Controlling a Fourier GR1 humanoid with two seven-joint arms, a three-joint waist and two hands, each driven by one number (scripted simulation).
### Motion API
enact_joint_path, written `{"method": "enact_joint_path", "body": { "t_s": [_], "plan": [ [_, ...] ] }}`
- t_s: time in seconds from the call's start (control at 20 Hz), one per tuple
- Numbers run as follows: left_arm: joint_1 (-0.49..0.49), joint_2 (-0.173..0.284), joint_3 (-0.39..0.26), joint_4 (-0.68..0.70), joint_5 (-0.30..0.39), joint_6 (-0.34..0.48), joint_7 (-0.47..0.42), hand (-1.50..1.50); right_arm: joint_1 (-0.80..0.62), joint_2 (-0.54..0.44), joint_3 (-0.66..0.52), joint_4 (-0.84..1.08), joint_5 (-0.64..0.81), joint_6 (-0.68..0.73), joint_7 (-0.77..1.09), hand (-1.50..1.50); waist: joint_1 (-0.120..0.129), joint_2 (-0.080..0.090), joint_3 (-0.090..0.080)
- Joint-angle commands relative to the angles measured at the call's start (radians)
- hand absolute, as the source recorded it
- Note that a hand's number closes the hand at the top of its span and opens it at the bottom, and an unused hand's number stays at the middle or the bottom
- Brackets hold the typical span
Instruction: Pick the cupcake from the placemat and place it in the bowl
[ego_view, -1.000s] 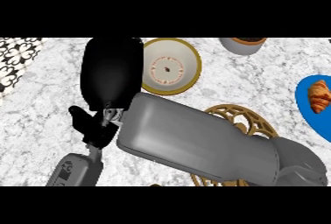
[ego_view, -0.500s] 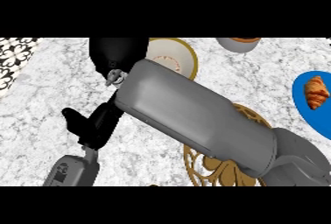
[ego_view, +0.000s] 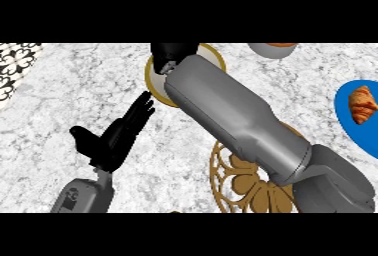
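Surface (ego_view: 66, 105): grey-white marble, filling most of the frame. You are looking steeply down on it.

Right forearm (ego_view: 236, 120): it is lying as a thick grey diagonal from the lower right corner up to the top centre, covering much of the placemat (ego_view: 240, 182), whose gold scrollwork is showing at bottom centre beneath the arm.

Blue plate (ego_view: 347, 127) at the right edge, carrying a croissant (ego_view: 361, 104). Not part of the step.

Bowl (ego_view: 159, 87) at top centre: gold rim, pale inside, only the left arc and a sliver of the upper right rim are showing; the wrist is hiding the rest.

Left hand (ego_view: 118, 135), left of centre: fingers straight and together, thumb out to the side, holding nothing, resting.

Right hand (ego_view: 173, 51): sitting right over the bowl at the top edge. Only a black mass is showing; you cannot tell whether the fingers are curled or spread.

Cupcake: not visible anywhere. It is not showing on the uncovered part of the placemat; whether it is in the right hand or under the arm cannot be read.

Judgement: you are probably in the placing step. To do it well, keep the right hand centred inside the rim, lower before letting go, and avoid dragging the wrist across the bowl's edge when you withdraw.

A grey dish (ego_view: 269, 49) with something brown in it is sitting at the top right edge.
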Motion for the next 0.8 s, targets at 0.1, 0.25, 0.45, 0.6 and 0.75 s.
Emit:
{"method": "enact_joint_path", "body": {
  "t_s": [0.1, 0.25, 0.45, 0.6, 0.75],
  "plan": [
    [-0.001, -0.010, -0.002, -0.002, -0.017, 0.008, -0.019, 0.00, 0.002, 0.007, -0.049, 0.230, 0.007, -0.129, -0.069, 1.50, 0.003, 0.009, 0.000],
    [0.011, 0.009, 0.000, -0.025, -0.001, -0.016, 0.001, 0.00, 0.033, 0.007, -0.087, 0.303, -0.053, -0.037, -0.076, 1.50, 0.020, 0.013, 0.001],
    [0.003, -0.024, -0.011, -0.007, -0.018, 0.010, -0.014, 0.00, 0.024, 0.007, -0.177, 0.363, -0.101, -0.124, -0.060, -1.50, 0.012, 0.015, 0.001],
    [-0.029, 0.008, 0.010, -0.040, 0.003, -0.003, 0.054, 0.00, 0.044, 0.007, -0.216, 0.367, -0.124, -0.205, -0.171, -1.50, 0.022, 0.020, 0.003],
    [-0.036, -0.034, -0.009, -0.033, -0.017, 0.031, 0.039, 0.00, 0.087, 0.000, -0.266, 0.346, -0.157, -0.324, -0.265, -1.50, 0.011, 0.020, 0.004]
  ]
}}
